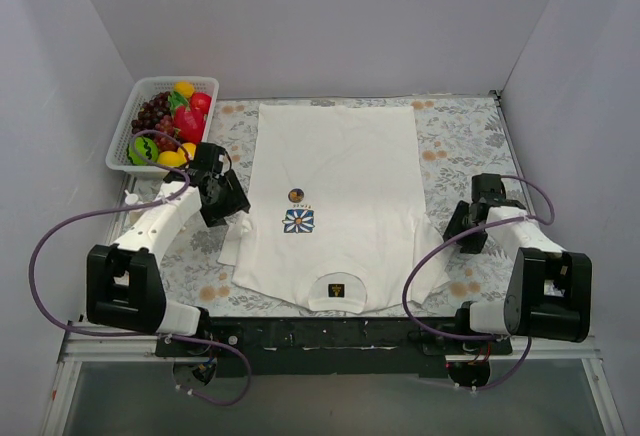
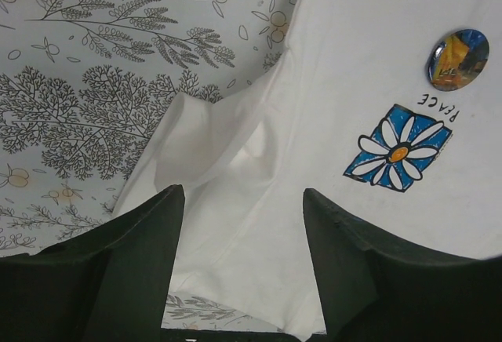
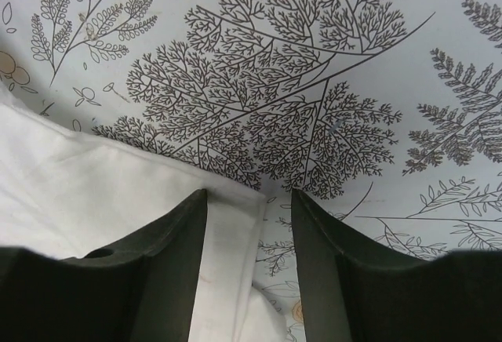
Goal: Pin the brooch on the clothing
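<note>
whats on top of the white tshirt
A small round brooch lies on the T-shirt, just beside its flower print. Its back is hidden under its own face, so whether it is fastened through the shirt can't be seen.

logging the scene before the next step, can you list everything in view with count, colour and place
T-shirt: one, white, spread flat mid-table, collar toward the arms
flower print: one, blue and white, on the shirt's chest
brooch: one, dark blue with orange-yellow, on the shirt beside the print
neck label: one, dark, at the collar
basket: one, white, far left corner
toy fruit: several, red, yellow, green, purple, in the basket
tablecloth: one, white with grey leaf pattern, under everything
left gripper: one, black, open, above the shirt's sleeve
right gripper: one, black, open, above the other sleeve's edge
</note>
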You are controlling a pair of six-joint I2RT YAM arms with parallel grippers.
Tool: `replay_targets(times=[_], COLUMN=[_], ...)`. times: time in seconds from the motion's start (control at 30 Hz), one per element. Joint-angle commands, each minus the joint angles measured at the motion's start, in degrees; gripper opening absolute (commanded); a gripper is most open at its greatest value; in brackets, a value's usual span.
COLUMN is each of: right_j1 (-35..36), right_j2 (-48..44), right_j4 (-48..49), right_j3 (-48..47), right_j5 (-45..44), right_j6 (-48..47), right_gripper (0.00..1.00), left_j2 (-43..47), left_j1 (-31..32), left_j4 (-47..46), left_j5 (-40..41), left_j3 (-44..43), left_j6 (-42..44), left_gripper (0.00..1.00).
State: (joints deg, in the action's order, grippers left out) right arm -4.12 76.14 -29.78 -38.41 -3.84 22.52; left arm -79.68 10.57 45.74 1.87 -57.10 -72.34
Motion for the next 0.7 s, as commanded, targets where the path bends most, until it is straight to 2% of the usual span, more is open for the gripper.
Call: replay_targets(times=[0.0,0.03,0.07,0.1,0.13,0.33,0.53,0.67], right_j1=[-0.1,-0.01,-0.1,-0.01,-0.1,-0.1,-0.1,-0.1], right_j2=[1.64,1.73,1.73,1.56,1.21,-4.05,-11.52,-11.45], right_j4=[0.07,0.6,0.77,0.86,1.04,-1.42,-1.78,0.94], right_j3=[1.41,1.67,1.76,1.76,1.33,-2.71,-8.34,-8.87], right_j5=[3.3,3.4,3.31,5.74,6.38,4.02,-6.26,-12.41], right_j6=[-0.73,-0.73,-0.73,-0.55,-0.55,-1.43,-5.63,-5.73], right_gripper=[0.49,0.37,0.3,0.09,0.02,0.01,0.01,0.01], left_j2=[-1.62,-1.79,-1.97,-2.23,-2.32,-2.67,-3.73,-4.34], left_j1=[0.24,0.24,0.16,0.15,0.24,0.15,0.24,0.24], left_j4=[-1.7,-1.88,-2.05,-2.4,-2.58,-3.64,-4.34,-4.51], left_j5=[-1.6,-1.69,-1.69,-1.69,-1.78,-1.78,-1.78,-1.78], left_j3=[-2.93,-3.02,-3.19,-3.19,-3.28,-3.45,-3.72,-4.16], left_j6=[1.76,1.85,2.02,2.28,2.37,2.64,2.99,3.6], left_gripper=[0.62,0.61,0.62,0.62,0.62,0.62,0.62,0.62])
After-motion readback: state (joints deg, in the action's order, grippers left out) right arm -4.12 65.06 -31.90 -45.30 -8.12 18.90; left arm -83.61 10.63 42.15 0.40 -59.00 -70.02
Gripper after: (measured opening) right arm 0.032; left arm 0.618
